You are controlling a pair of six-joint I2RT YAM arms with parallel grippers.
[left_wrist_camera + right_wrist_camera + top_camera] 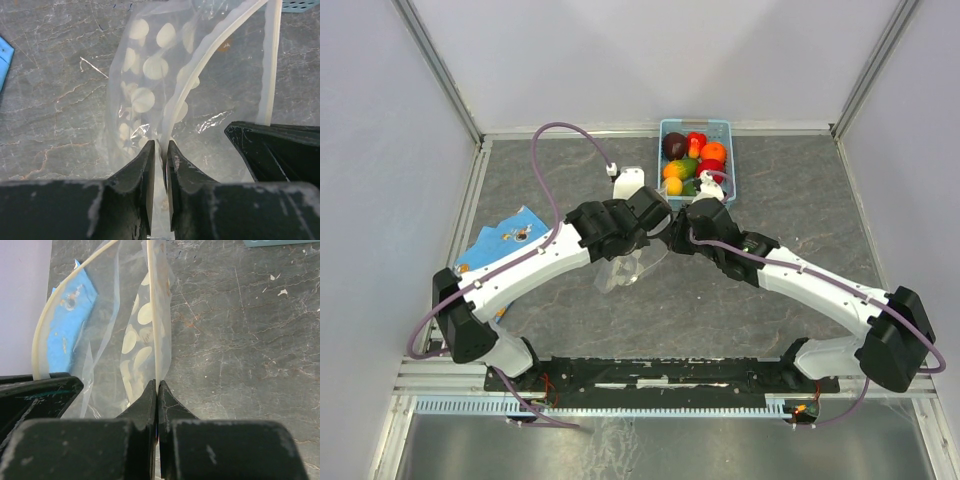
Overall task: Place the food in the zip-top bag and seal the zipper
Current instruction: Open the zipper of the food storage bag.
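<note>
- Left gripper [160, 161] is pinched on one lip of the bag [150, 85]. The thin white zipper [192, 75] strip runs right between its tips.
- Right gripper [157, 390] is pinched tight on the other lip. The zipper strip comes straight up out of its tips too.
- Both grippers sit close side by side over the middle of the bench [800, 200]. The two lips bow apart between them, so the mouth of the bag looks open.
- From above, the bag hangs down below the two grippers, on the near side of them. It looks see-through and I can see no food inside it.
- All the food [692, 160] is in the light-blue basket [710, 123]. That is at the far edge of the bench, just past the grippers and a bit to the right.
- I think the right arm is nearer to the basket, so it has the shorter reach.
- Both grippers are busy with the bag. I think one has to let go before any food can be picked up, and then the mouth may flop shut.
- A blue cloth [500, 238] lies far off to the left, out of the way.
</note>
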